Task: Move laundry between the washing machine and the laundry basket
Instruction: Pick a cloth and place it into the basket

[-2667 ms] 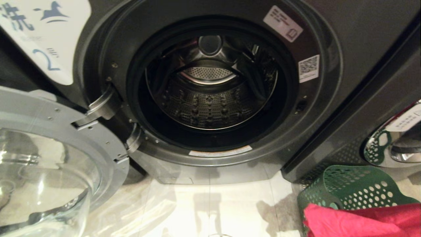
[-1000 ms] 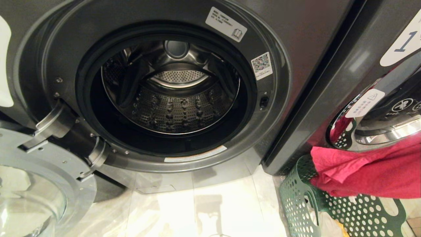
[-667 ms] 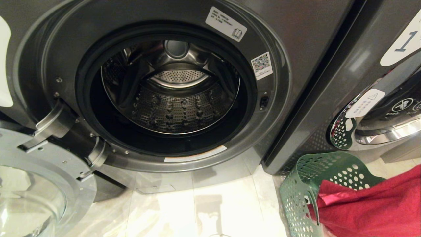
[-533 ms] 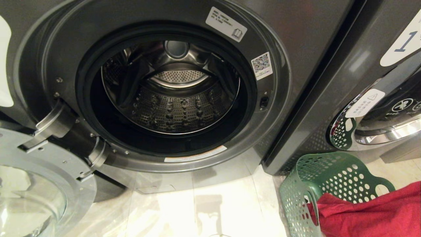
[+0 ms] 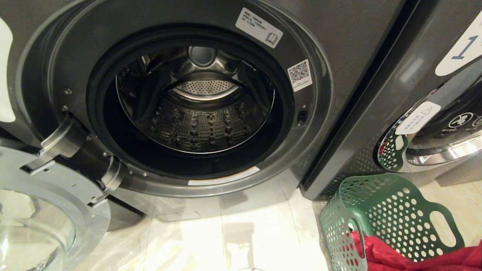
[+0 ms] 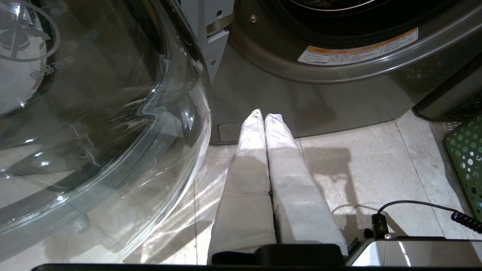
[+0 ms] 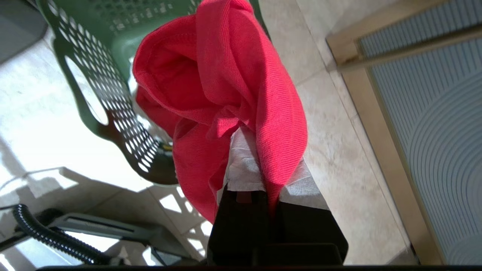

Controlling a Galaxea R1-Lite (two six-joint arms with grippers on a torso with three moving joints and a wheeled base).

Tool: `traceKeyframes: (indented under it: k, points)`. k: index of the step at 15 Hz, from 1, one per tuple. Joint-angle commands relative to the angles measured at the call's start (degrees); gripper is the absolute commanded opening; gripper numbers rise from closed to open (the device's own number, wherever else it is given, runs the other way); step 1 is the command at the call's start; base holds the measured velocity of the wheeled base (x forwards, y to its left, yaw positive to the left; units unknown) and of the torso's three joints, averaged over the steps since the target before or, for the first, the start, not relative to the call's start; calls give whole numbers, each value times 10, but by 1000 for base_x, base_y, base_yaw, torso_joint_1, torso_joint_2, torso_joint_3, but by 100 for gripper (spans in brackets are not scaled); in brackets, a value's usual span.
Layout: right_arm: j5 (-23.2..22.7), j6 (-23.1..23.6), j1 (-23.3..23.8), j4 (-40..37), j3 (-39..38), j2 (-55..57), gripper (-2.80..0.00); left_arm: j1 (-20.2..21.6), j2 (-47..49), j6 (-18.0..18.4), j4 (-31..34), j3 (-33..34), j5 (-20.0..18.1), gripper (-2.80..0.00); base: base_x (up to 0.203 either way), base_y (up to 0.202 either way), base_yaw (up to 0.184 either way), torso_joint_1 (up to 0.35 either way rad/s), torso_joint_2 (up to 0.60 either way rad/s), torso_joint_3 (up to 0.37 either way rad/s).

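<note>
Right gripper (image 7: 260,150) is clamped shut on the red-pink garment (image 7: 226,86), white-wrapped fingers (image 7: 244,165) mostly buried in the cloth, which bunches up over them and hangs at the green laundry basket (image 7: 98,75) in the upper left of the right wrist frame. In the head view the same red cloth (image 5: 395,258) shows at the lower right corner, inside the basket (image 5: 380,210), partly behind its perforated wall; the gripper itself is out of that frame. Left gripper (image 6: 263,116) is empty, its two white-covered fingers (image 6: 248,158) pressed together, hanging low over the floor at frame centre, just in front of the washing machine's base. Washing machine (image 5: 339,49) fills the upper left and centre of the head view, door (image 5: 56,195) swung open at lower left, steel drum (image 5: 196,124) bare. A second machine labelled 1 (image 5: 459,49) stands at the right edge, basket just in front of it. Floor (image 5: 233,241) is pale glossy tile with bright glare. A slatted panel with a wood frame (image 7: 425,113) sits at the right of the right wrist frame.
</note>
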State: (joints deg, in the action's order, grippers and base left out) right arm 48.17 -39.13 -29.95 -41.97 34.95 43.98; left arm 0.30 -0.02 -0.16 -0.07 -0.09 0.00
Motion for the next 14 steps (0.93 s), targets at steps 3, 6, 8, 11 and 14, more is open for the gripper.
traceKeyframes:
  k: [3,6,8,11,14]
  points:
    - [-37,-28,9,-2,-16,35,-280,0,-1,0,0,0,0,-280,0,0,0,0,0,0]
    - [-49,-74,8,27,-7,86,-280,0,-1,0,0,0,0,-280,0,0,0,0,0,0]
    - [-46,-80,10,65,9,132,-280,0,-1,0,0,1,0,-280,0,0,0,0,0,0]
    - [-56,-83,60,87,45,229,-280,0,-1,0,0,0,0,-280,0,0,0,0,0,0]
    - [-112,-73,150,133,78,333,-280,0,-1,0,0,0,0,-280,0,0,0,0,0,0]
